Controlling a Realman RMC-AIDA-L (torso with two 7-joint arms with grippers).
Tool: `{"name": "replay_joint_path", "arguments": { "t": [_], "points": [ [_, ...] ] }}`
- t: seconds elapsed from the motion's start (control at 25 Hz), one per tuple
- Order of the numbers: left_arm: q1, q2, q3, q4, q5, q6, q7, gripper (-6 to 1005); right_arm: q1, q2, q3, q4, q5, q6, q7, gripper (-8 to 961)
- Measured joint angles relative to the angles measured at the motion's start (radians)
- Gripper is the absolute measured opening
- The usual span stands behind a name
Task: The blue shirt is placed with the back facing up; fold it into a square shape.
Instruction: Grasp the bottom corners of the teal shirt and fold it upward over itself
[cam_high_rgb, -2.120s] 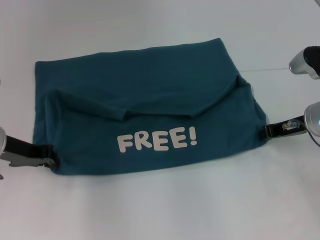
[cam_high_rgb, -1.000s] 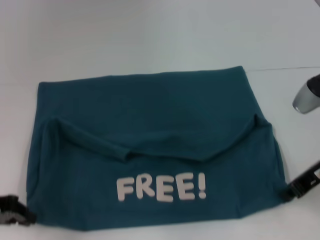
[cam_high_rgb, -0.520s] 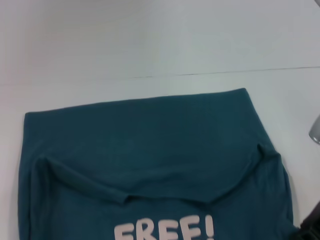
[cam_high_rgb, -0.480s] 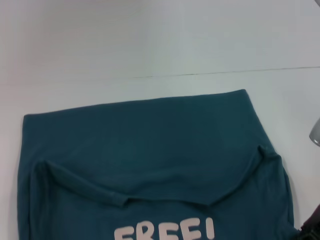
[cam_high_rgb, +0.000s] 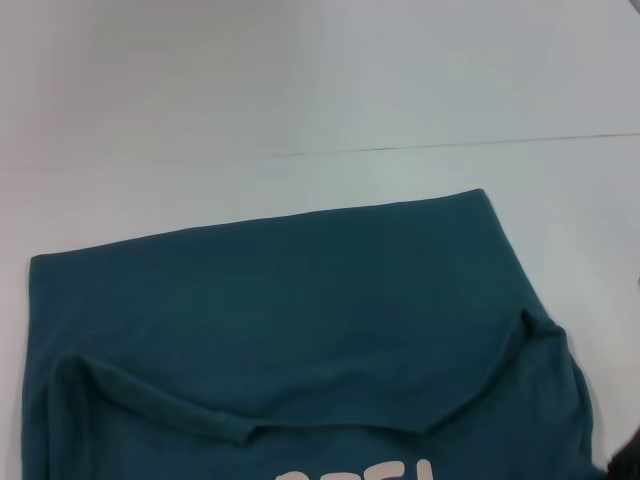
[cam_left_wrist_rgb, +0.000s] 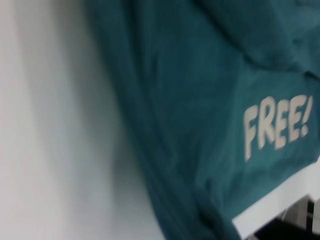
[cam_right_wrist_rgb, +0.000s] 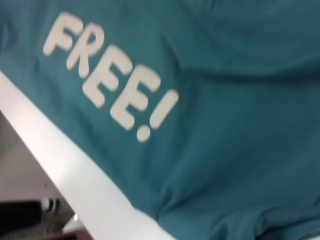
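Currently: blue shirt (cam_high_rgb: 300, 320) folded on white table (cam_high_rgb: 300, 90), "FREE!" lettering (cam_right_wrist_rgb: 110, 82) up | both grippers are holding the shirt

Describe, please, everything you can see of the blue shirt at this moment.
The blue shirt is dark teal cloth, soft and matte, lying on the white table with its near edge lifted slightly. Its near part is folded up over the rest, leaving a curved, slightly rumpled edge across the middle. That folded layer carries white "FREE!" lettering, cut off at the bottom of the head view but whole in both wrist views. The near edge is close to the table's front rim. No gripper shows clearly.
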Motion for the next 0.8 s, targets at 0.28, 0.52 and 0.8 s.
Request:
{"name": "replay_joint_path", "arguments": {
  "t": [0.28,0.52,0.8],
  "points": [
    [-0.077,0.066,-0.195,-0.004,-0.087,-0.003,0.029,75,0.07,-0.037,0.221,0.004,0.062,0.04,-0.046,92],
    [-0.135,0.102,-0.278,-0.003,-0.198,-0.045,0.036,76,0.139,-0.067,0.325,0.052,0.107,0.207,0.013,92],
    [-0.155,0.101,-0.272,-0.032,-0.309,-0.291,0.06,76,0.195,-0.069,0.32,0.073,0.116,0.447,0.108,92]
  ]
}}
